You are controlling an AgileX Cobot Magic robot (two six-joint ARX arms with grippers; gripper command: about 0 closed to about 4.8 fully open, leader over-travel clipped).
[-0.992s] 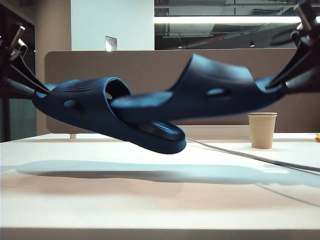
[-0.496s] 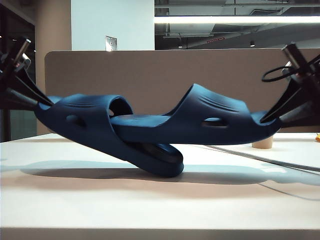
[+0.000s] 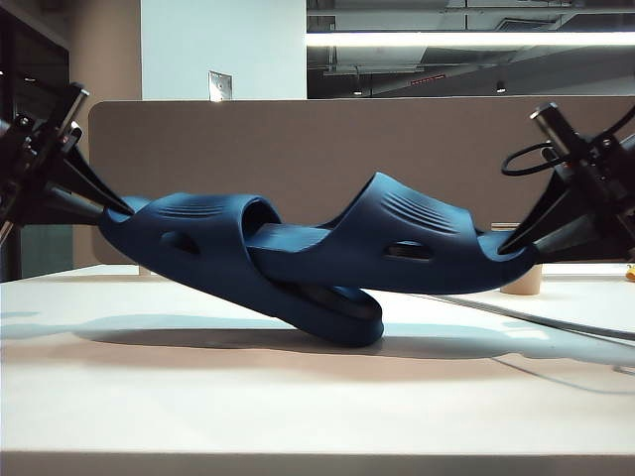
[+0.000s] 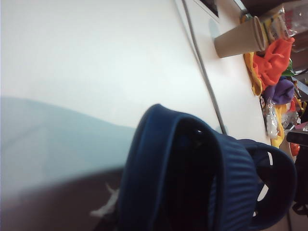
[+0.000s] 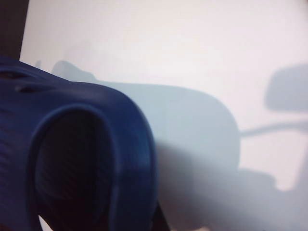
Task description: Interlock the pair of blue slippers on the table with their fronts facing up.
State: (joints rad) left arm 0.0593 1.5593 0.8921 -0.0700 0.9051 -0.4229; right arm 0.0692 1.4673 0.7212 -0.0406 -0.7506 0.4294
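Left fingers and right fingers each clamp slipper toe, slippers interlocked, angled toward table

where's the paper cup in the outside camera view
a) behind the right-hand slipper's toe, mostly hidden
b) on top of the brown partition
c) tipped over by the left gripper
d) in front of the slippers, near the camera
a: only a bit of the paper cup shows beyond the toe of the right-hand slipper, held by the right gripper.
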